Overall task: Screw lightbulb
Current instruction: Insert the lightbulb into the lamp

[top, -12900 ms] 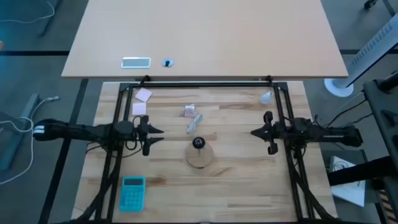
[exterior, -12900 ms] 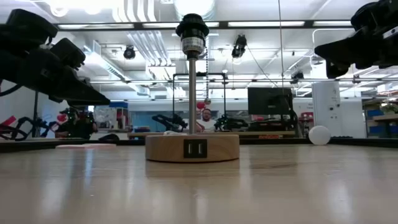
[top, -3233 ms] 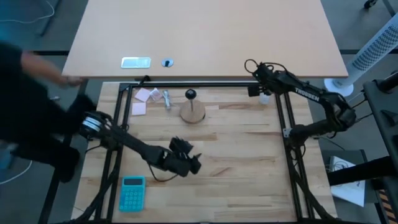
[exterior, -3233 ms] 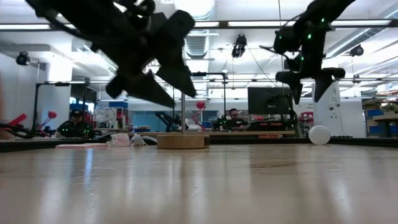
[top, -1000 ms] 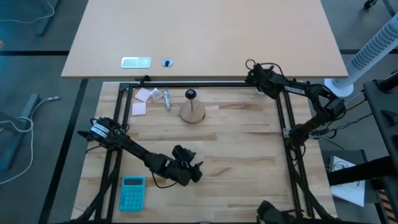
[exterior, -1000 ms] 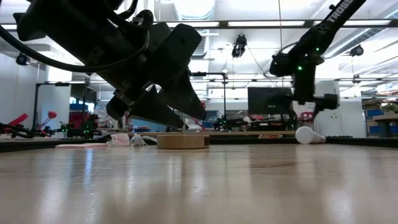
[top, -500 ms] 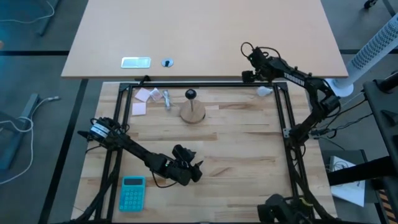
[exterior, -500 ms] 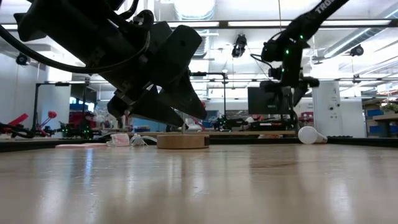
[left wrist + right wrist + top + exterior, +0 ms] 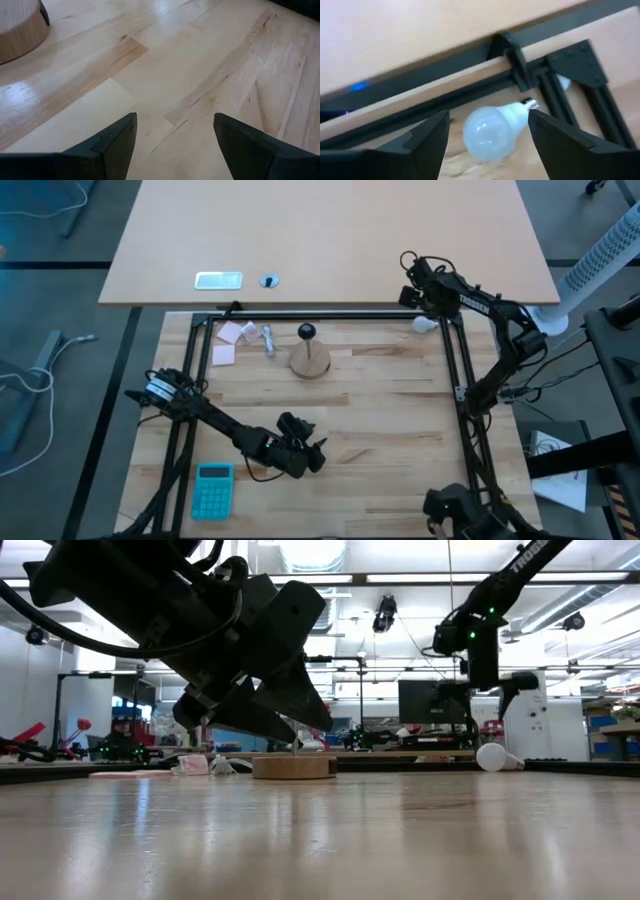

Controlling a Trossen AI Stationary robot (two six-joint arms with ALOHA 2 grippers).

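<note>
High view, right gripper [image 9: 415,290] jaws wide, empty, above the lightbulb [image 9: 427,326] lying in the table's far right corner, left gripper [image 9: 312,455] jaws wide, nearer than the wooden lamp base [image 9: 311,360].

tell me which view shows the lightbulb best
The right wrist view: the lightbulb fills the middle, lying on its side between the open right gripper's fingers. The high view shows a small pale blob; the low view a distant shape; the left wrist view nothing.
</note>
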